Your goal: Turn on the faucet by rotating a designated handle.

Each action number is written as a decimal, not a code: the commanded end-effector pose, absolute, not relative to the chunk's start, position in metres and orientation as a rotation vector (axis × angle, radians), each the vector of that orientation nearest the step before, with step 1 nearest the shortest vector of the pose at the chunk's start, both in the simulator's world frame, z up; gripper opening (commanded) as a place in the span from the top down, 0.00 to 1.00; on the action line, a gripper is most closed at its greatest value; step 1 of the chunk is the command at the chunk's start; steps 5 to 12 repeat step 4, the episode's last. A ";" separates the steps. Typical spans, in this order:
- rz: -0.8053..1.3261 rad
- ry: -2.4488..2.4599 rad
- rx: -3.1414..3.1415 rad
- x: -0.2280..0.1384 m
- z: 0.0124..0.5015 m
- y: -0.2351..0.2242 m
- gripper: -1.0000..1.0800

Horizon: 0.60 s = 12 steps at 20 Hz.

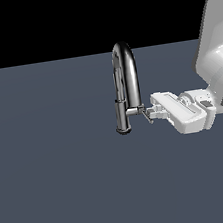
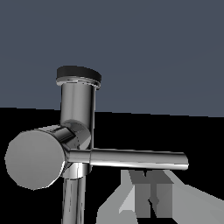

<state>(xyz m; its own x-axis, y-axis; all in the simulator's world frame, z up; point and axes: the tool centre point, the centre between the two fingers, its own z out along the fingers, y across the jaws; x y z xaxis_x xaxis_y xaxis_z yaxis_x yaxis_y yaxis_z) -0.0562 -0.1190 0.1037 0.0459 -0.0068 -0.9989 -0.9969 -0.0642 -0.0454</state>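
**Gripper parked right at the faucet's little side lever**

The chrome faucet [image 1: 126,83] is seen standing roughly mid-scene in the exterior view, on a flat grey-blue surface [image 1: 60,192] with black above it. Its gooseneck arch is curved over the top, and the thicker spray head is hung down on the exterior view's right side. A short stub is stuck out toward the exterior view's right, low on the upright pipe, and the handle [image 1: 146,114] is found at its tip: a thin dark lever, tilted, slanting down toward the right.

The white arm [image 1: 216,52] is brought in from the exterior view's right, with the gripper [image 1: 155,112] laid almost horizontal and pointed at the stub. Its fingertips are placed just beside the handle; actual contact can't be made out, tbh.

In the wrist view the handle [image 2: 138,158] is shown as a long shiny rod running across from the stub's round end cap, and a grey finger [image 2: 151,194] is seen close under it. Whether the fingers are spread or closed can't be told from either picture.
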 end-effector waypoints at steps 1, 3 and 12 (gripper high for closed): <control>1.242 1.160 -1.272 -0.064 0.078 -0.113 1.00; 1.247 1.160 -1.270 -0.067 0.066 -0.112 1.00; 1.247 1.160 -1.270 -0.067 0.066 -0.112 1.00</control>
